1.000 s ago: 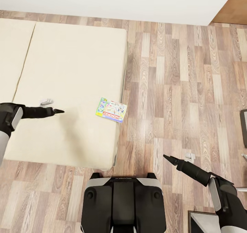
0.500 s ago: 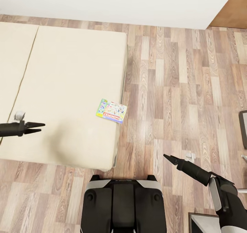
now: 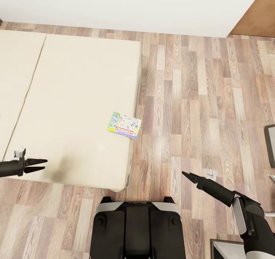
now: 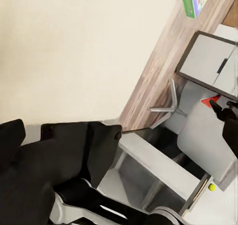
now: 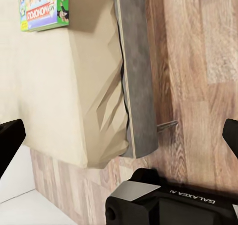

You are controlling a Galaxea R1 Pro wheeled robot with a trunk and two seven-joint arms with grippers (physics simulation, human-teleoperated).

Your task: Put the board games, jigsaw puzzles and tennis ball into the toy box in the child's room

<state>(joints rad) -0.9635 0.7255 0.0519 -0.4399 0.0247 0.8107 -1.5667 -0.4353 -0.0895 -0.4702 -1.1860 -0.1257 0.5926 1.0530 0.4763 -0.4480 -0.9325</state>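
My left gripper [image 3: 42, 164] and right gripper [image 3: 186, 175] both hang parted and empty, while the white-green board game [image 3: 124, 124] printed "MONOPOLY" lies on the bed [image 3: 76, 98] near its floor-side edge.

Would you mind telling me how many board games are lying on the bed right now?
1. A single board game lies flat on the bed, near its edge on the robot's right. The bed runs past the picture's left edge, so another may be hidden there.

Left gripper [image 3: 42, 165] and right gripper [image 3: 186, 176] both empty, fingers slightly parted, arms outstretched.
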